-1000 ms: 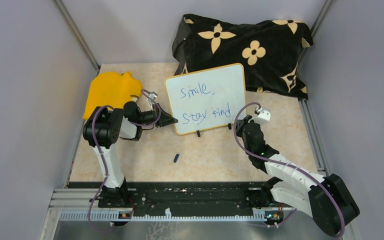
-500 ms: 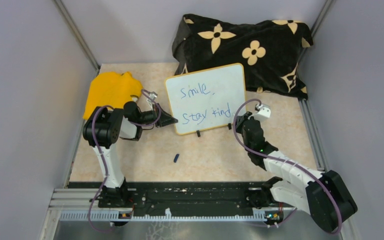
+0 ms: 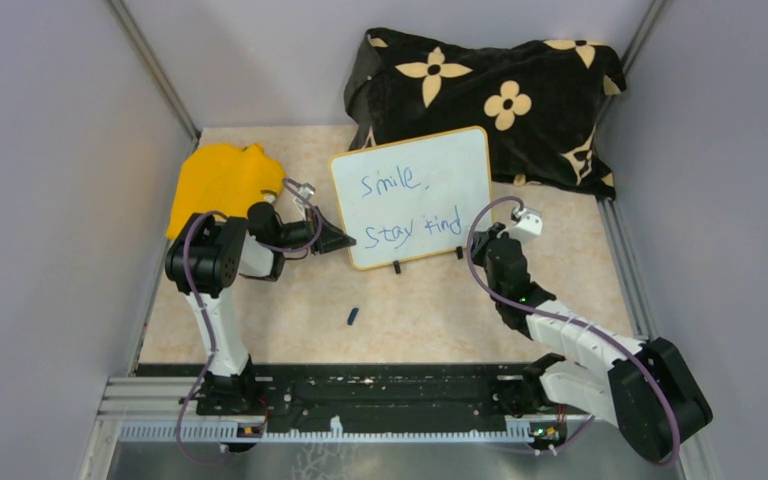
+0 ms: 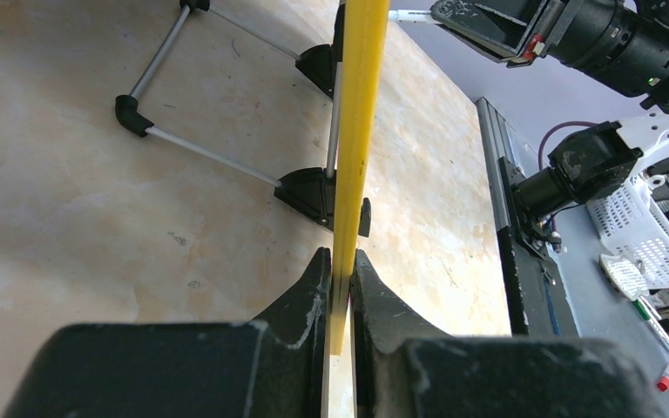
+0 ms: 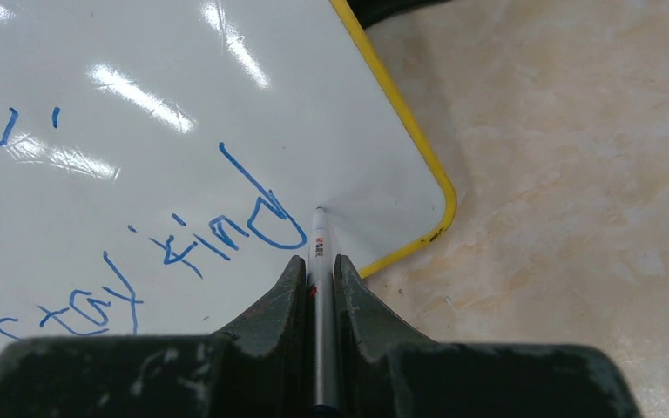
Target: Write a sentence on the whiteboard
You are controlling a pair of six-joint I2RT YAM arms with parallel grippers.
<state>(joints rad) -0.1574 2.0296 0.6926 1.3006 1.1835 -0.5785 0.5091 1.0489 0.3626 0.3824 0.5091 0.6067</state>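
From above, the whiteboard stands tilted mid-desk, in front of a black flowered cloth. The sentence "Smile, Stay kind" runs across it in blue. The left tool meets its left edge and the right tool its lower right corner. A yellow cloth lies at the left, and a small blue object lies nearer the arms.

Left wrist: the left tool pinches the board's yellow rim edge-on, beside its black feet.

Right wrist: the right tool is pressed together on a marker. Its tip touches the white surface just right of "kind".
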